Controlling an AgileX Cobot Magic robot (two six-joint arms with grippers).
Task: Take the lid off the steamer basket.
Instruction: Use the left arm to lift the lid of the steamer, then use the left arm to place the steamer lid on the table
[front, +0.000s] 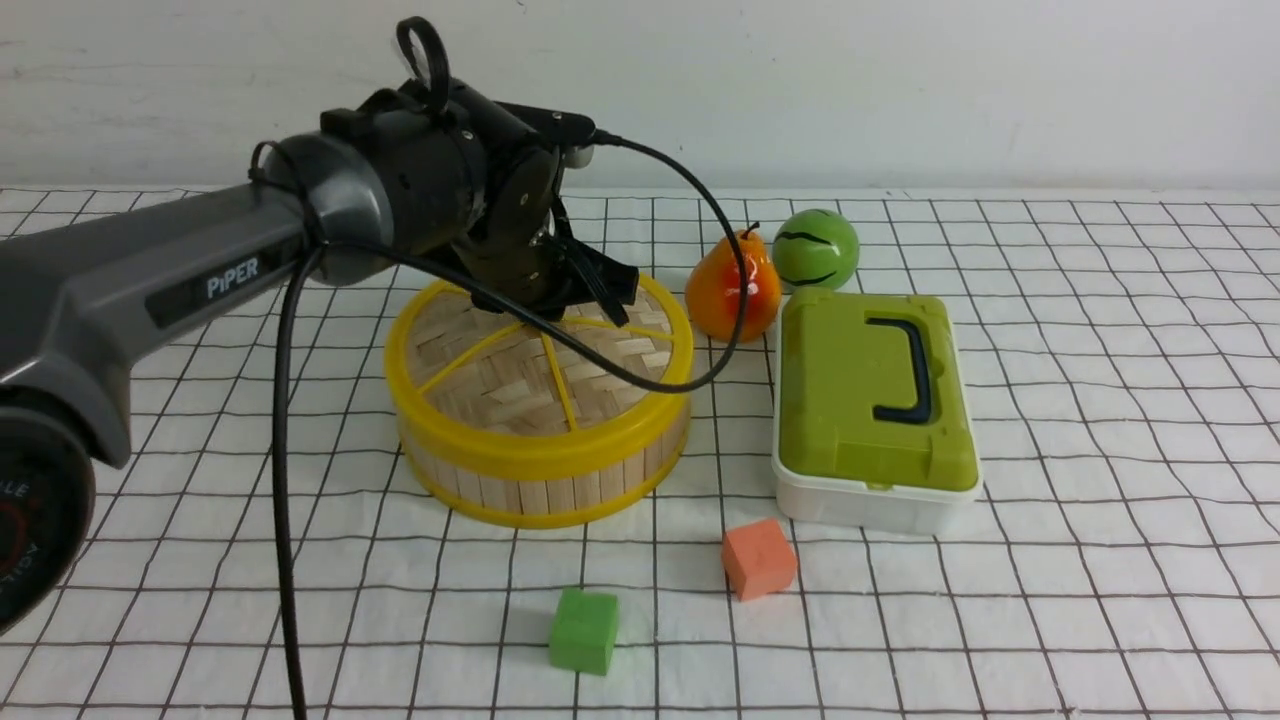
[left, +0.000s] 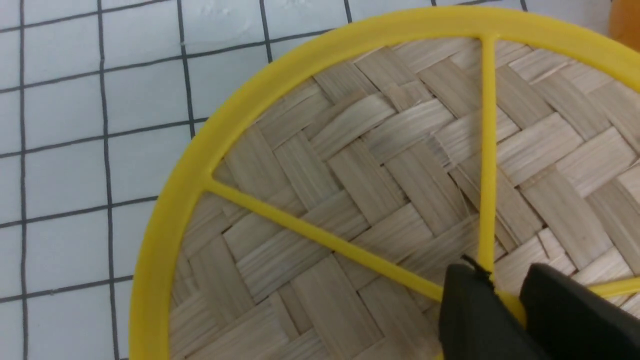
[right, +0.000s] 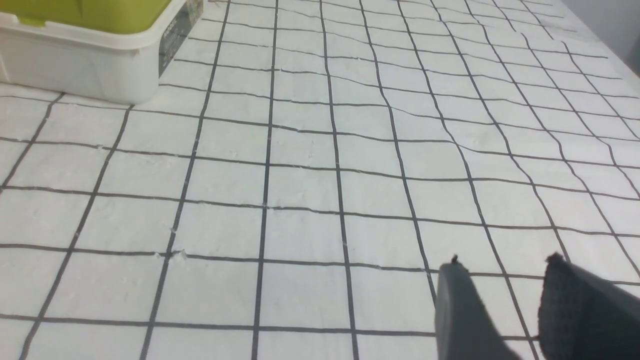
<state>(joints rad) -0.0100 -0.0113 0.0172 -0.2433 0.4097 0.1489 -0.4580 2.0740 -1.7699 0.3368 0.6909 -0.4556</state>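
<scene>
- Fingertips of the left end effector stand narrowly apart, one on each side of the yellow hub of the lid, pinching it from above.
- The right end effector hangs over the desk well away from the white box, its jaws moderately parted and holding nothing.
- The lid lies flat and level, seated on the steamer basket. It is round, so it has no long axis, and its yellow spokes run from hub to rim.
- The steamer basket stands upright on the desk, left of centre in the front view, just left of the white box with its green cover.
- Behind that box a pear and a green ball sit side by side.
- An orange cube and a green cube lie nearer the robot, apart from each other.
</scene>
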